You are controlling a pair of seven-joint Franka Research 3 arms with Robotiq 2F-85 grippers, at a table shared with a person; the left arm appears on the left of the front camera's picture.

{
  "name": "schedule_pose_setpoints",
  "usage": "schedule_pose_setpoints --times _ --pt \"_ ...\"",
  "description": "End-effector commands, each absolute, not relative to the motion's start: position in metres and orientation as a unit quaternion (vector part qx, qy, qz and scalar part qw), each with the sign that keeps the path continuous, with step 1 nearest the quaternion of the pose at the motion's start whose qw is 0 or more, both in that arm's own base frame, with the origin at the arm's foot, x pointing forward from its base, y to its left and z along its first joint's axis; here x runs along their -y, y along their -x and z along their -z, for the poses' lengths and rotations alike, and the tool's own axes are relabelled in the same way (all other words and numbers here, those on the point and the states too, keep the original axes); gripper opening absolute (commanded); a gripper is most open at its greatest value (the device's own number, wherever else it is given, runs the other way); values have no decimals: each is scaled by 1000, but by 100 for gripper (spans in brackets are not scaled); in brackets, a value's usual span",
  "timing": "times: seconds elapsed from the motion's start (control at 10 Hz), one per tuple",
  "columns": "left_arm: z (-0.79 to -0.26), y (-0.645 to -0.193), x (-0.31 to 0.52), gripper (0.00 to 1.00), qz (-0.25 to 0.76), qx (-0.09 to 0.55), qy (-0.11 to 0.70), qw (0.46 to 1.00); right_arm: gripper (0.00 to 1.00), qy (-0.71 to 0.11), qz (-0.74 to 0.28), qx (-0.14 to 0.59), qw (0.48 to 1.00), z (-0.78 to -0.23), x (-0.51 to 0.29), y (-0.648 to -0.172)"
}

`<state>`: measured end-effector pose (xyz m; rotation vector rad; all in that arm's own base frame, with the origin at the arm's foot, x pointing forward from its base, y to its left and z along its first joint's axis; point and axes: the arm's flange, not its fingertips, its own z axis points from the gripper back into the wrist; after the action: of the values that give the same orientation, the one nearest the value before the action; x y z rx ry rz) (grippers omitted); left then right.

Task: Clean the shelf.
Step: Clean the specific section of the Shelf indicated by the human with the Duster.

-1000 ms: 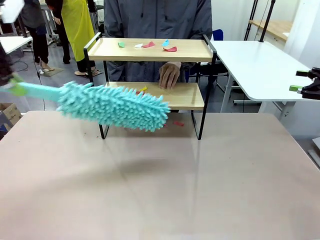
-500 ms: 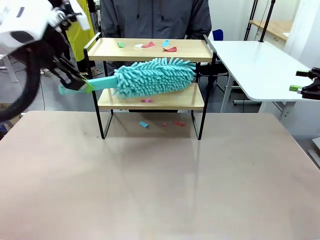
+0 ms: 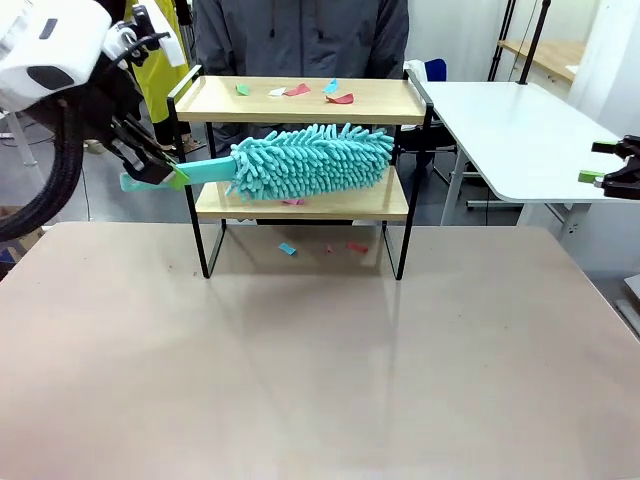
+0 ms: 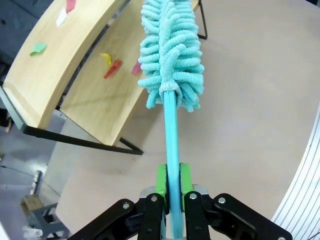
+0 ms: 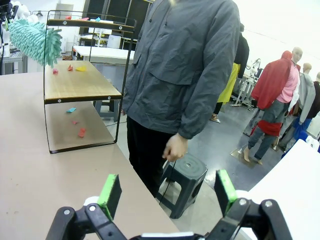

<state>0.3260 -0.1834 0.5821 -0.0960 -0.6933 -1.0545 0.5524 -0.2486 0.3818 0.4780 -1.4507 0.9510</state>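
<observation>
Sweeping looks partway: left gripper (image 3: 150, 165) jaws pinch the duster (image 3: 310, 160) over the lower board of the shelf (image 3: 392, 202), mid-frame; scraps (image 3: 340, 98) litter the top board; right gripper (image 5: 167, 192) jaws spread.

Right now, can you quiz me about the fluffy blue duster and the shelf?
1. True or false: the left gripper has its jaws shut on the duster handle.
2. Where at the shelf is the duster's head? A) above both boards; B) between the two boards; C) below both boards.
3. Fill in: the right gripper has its jaws ____.
Key: 1 true; 2 B; 3 open.
</observation>
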Motion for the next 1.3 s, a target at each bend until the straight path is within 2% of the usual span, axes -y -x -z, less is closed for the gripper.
schedule_pose_setpoints --times 0.0,0.4,0.6,1.0,1.2 --pt "-566 -318 212 13 448 341 40 825 100 -210 -411 626 628 -389 247 -552" --pt "-528 -332 267 13 345 407 29 845 100 -210 -411 626 628 -389 247 -552" --pt "-506 -348 293 13 293 426 73 853 100 -210 -411 626 628 -389 247 -552" --pt "-484 -365 334 13 224 431 146 862 100 -210 -411 626 628 -389 247 -552" --pt "-481 -370 355 13 220 409 163 870 100 -210 -411 626 628 -389 247 -552"
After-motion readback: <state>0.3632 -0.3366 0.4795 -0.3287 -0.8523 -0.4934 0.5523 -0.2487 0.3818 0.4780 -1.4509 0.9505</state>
